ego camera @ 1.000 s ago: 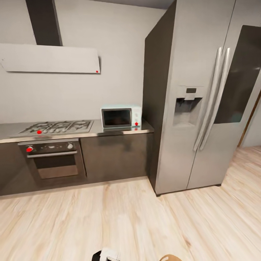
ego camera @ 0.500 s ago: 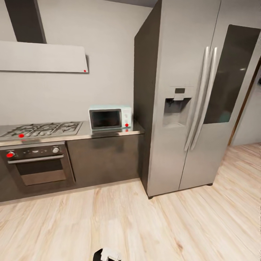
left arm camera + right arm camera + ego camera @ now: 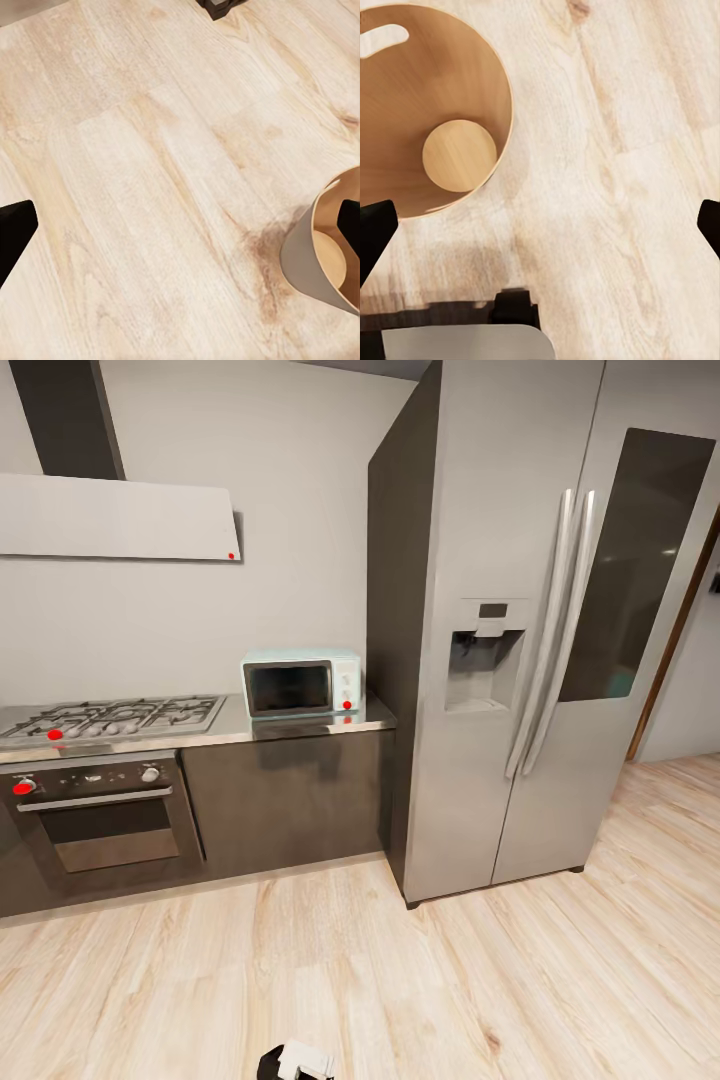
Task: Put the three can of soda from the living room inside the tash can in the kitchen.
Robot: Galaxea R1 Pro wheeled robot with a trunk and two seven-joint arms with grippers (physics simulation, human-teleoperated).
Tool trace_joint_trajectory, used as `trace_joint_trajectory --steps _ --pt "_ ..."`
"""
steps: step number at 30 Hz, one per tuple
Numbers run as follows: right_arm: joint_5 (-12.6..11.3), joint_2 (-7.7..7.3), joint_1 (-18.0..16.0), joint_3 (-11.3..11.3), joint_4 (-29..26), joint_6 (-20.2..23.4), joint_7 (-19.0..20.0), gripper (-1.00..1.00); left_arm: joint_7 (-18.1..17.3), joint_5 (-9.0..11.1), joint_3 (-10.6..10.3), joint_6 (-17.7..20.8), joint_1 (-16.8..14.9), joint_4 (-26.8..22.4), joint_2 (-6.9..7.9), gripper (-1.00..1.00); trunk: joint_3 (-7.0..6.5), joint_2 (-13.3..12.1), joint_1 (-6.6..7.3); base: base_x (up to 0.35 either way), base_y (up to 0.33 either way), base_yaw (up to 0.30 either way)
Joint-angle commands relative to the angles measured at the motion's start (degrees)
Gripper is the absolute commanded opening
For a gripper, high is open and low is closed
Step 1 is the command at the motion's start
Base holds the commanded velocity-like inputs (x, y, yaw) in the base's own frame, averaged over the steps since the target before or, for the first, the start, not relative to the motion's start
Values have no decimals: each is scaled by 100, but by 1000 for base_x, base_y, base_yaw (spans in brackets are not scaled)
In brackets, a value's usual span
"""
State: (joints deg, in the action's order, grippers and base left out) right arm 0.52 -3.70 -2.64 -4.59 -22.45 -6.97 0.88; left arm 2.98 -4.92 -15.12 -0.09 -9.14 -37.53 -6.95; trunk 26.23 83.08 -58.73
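1. Nearest, in the right wrist view, the right gripper (image 3: 540,225) has its two black fingertips (image 3: 375,229) spread wide to the picture's edges, jaws open and holding nothing.
2. Below it stands the small round tapered bin (image 3: 405,187), tan-brown inside with a paler round bottom and a slot-shaped handle hole in its wall. It sits on the light wood plank floor (image 3: 622,150), toward one fingertip rather than centred between the two, and no can shows inside it.
3. A dark and grey part of the robot (image 3: 465,334) shows near the bin in that same view.
4. In the left wrist view, the left gripper (image 3: 180,232) is likewise open, black fingertips (image 3: 13,232) far apart and empty. The bin (image 3: 307,259), pale grey outside, stands on the floor beside one fingertip, which overlaps its rim in the picture; whether they touch I cannot tell.
5. In the head view, a small dark and white part of the robot (image 3: 295,1063) shows at the near edge, on the wood floor (image 3: 400,980).
6. Farther off, on the left, a run of glossy dark lower cabinets (image 3: 285,800) carries a grey countertop (image 3: 300,725), with a built-in oven with silver-white knobs (image 3: 95,820) under a gas hob (image 3: 110,715).
7. A pale mint microwave (image 3: 300,684) stands on the countertop's right end, just beside a tall steel double-door fridge (image 3: 520,630) with a dispenser.
8. Above the hob hangs a flat grey extractor hood (image 3: 115,518).
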Motion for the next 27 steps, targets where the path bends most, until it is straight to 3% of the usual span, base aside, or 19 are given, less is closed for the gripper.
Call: trace_joint_trajectory --steps 1,8,14,18,21,24,27 --pt "-3 4 0 -1 1 1 0 100 0 0 0 0 0 0 0 100 0 0 0 0 -1 0" --pt "-48 16 0 -12 9 31 -6 100 -7 0 1 0 7 16 1 100 0 0 0 0 0 0" --pt "-61 87 0 -4 197 59 -5 100 -22 31 8 66 1 315 -5 100 0 0 0 0 0 0" --pt "-61 139 0 0 278 72 -1 100 -24 56 26 406 0 635 -4 100 0 0 0 0 0 0" --pt "-64 149 0 1 298 82 -5 100 -20 261 54 883 -3 838 0 100 0 0 0 0 0 0" --pt "-68 151 0 -3 305 96 -8 100 -3 798 62 1417 -145 971 25 100 0 0 0 0 0 0" --pt "-69 151 0 -8 304 193 -8 100 20 1004 70 1587 -267 1113 35 100 0 0 0 0 0 0"
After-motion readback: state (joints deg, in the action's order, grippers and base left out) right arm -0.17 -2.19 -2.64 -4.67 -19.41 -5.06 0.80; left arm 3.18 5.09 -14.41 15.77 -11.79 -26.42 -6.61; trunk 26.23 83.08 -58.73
